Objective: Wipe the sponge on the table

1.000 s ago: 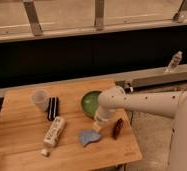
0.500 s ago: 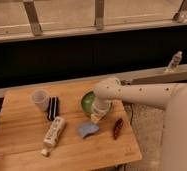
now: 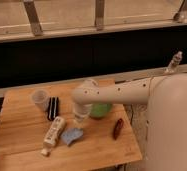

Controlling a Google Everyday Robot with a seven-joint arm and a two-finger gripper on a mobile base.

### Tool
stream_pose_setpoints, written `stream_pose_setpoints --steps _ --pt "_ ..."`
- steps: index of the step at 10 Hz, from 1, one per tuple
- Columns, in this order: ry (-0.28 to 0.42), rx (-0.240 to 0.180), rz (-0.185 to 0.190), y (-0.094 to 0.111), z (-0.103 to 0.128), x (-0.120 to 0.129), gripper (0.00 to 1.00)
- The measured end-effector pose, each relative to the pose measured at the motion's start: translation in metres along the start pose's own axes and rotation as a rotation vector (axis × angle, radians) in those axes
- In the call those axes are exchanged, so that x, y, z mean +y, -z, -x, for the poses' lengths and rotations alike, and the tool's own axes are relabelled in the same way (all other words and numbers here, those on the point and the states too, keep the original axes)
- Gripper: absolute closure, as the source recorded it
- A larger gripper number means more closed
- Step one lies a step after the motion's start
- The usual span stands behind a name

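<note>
The blue-grey sponge (image 3: 72,136) lies flat on the wooden table (image 3: 17,145), a little left of the front middle. My arm reaches in from the right, and the gripper (image 3: 79,121) points straight down, its tip at the sponge's far edge. The gripper is shut. Whether it pinches the sponge or only presses on it is not visible.
A white printed bottle (image 3: 53,132) lies just left of the sponge. Behind it stand a black ridged block (image 3: 52,108) and a clear cup (image 3: 39,98). A green bowl (image 3: 103,109) sits behind the arm, and a dark red object (image 3: 118,128) lies to the right. A bottle (image 3: 174,62) stands on the far ledge.
The arm has swung left across the table, and the gripper now points down over the sponge. The sponge has shifted left, closer to the white bottle.
</note>
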Motion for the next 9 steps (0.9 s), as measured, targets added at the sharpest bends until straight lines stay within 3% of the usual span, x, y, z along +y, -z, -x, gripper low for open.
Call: stream_pose_setpoints --steps 2,4,7,9 --pt "-0.013 -0.007 0.009 -0.005 -0.011 0.014 1.00" --pt "-0.062 -0.019 0.016 -0.006 -0.037 0.009 1.00" --pt "-0.147 -0.018 0.017 -0.001 -0.074 -0.036 1.00" --pt "-0.171 -0.019 0.008 0.007 -0.076 -0.065 1.00"
